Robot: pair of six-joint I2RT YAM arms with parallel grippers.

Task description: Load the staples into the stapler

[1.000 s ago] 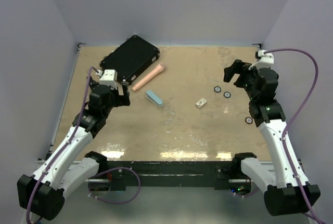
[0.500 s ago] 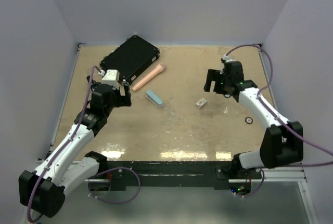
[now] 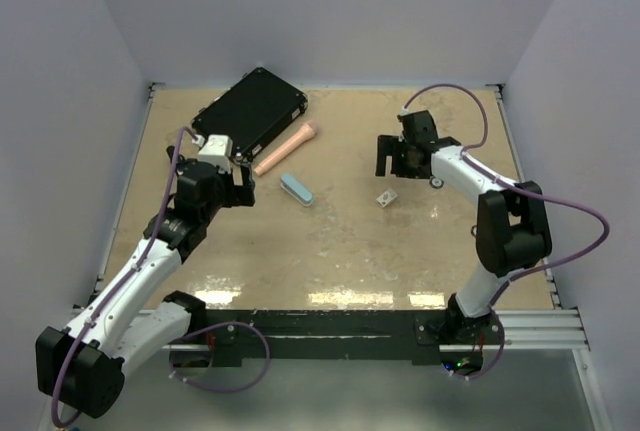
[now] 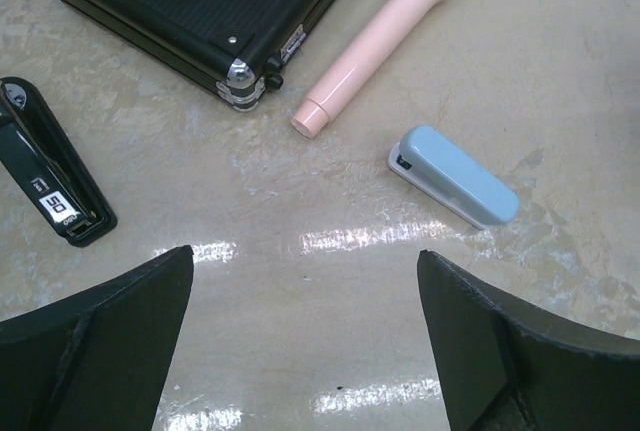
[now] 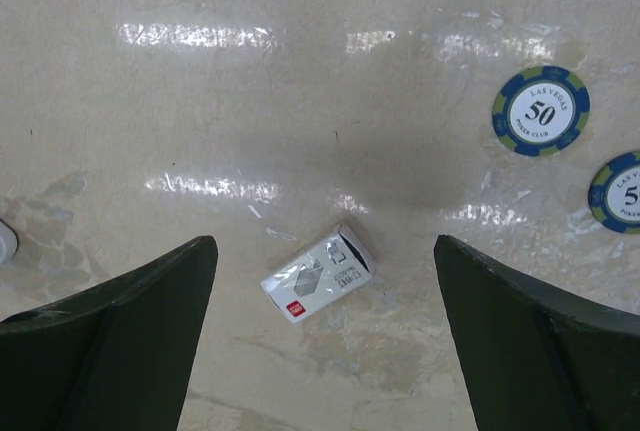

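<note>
A: Where is the small flat grey-white rectangular block of staples [image 5: 318, 286]?
B: On the tan table [image 3: 330, 251], right of centre, just near of the right gripper [image 3: 386, 158], whose jaws are spread and empty.
A: And the left gripper [image 3: 241, 189]?
B: Released too. It sits at the left by the light-blue plastic stapler [image 4: 455, 175], well apart from the staples.

High rear overview — wrist views close, downward

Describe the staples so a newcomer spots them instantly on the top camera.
On the tan table, look in the right half, just near-side of the open right end effector. The staples are the tiny pale block lying alone between the light blue stapler and the round blue poker chips: the only small, flat rectangle there.
</note>
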